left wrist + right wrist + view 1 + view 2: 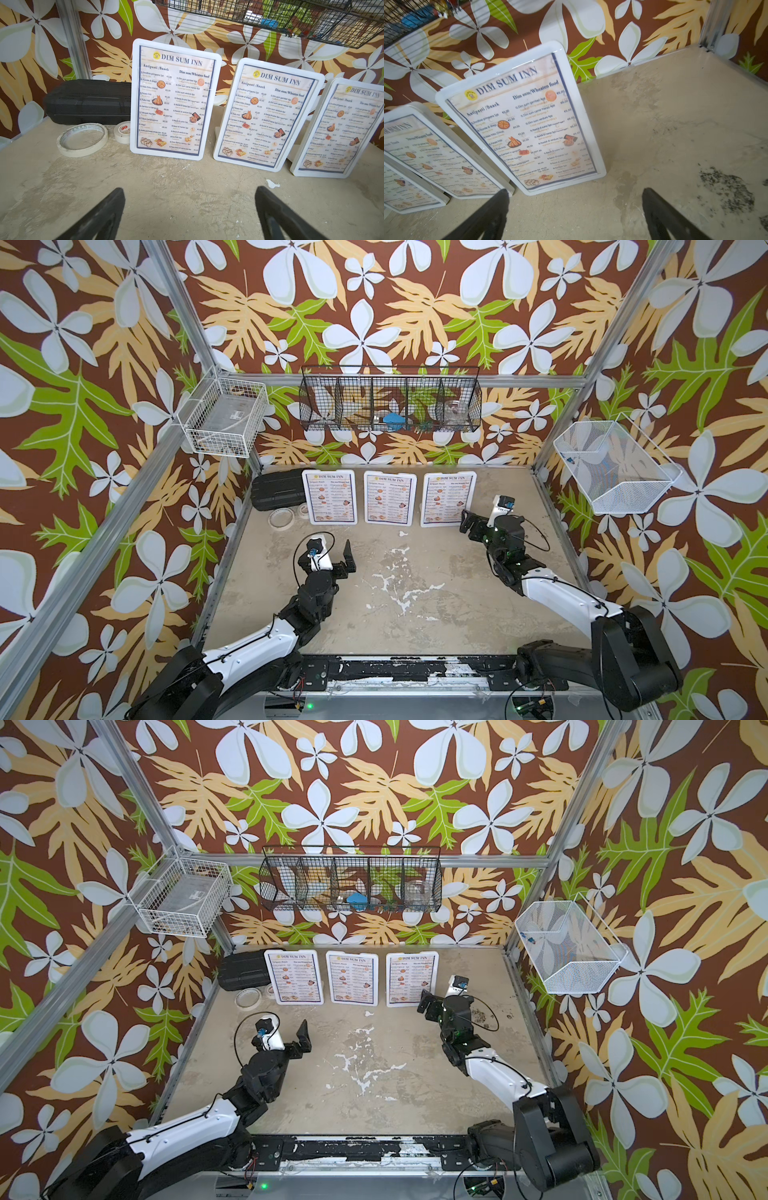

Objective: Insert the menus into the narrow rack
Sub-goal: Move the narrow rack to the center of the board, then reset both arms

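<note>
Three menus (390, 498) stand in a row along the tabletop's (415, 614) back edge, leaning back, each on the face of a white panel (134, 93). You can't tell from any view whether the sheets sit in a slot or just lie against the panels.

Hard to read:
- The right menu (525, 124) is mostly readable in the right wrist view, but the other two are cut by the frame edge there.
- The left wrist view also clips the right menu.
- The wire rack (390, 400) on the back wall holds a blue thing and a clear jar. The rest is unclear.
- The small tape roll (122, 133) is partly hidden behind the left menu (172, 99).

Left arm: it comes in from the front left corner with the forearm forward. The left gripper (190, 193) is over the left half of the tabletop, aimed at the back edge and well short of the menus. Jaws are spread wide with nothing between them.

Right arm: it comes in from the front right corner with the elbow raised. The right gripper (575, 193) is raised above the tabletop, just beside the right menu's lower right corner. Jaws are spread wide and empty. You can't tell whether it touches the panel.

View differences:
- Both top views hide one left finger behind the wrist camera, while the left wrist view shows both.
- Only the left wrist view shows white props behind the middle and right panels.
- It also gives you the big tape roll (83, 139) and the black case (87, 101) in the back left corner up close.
</note>
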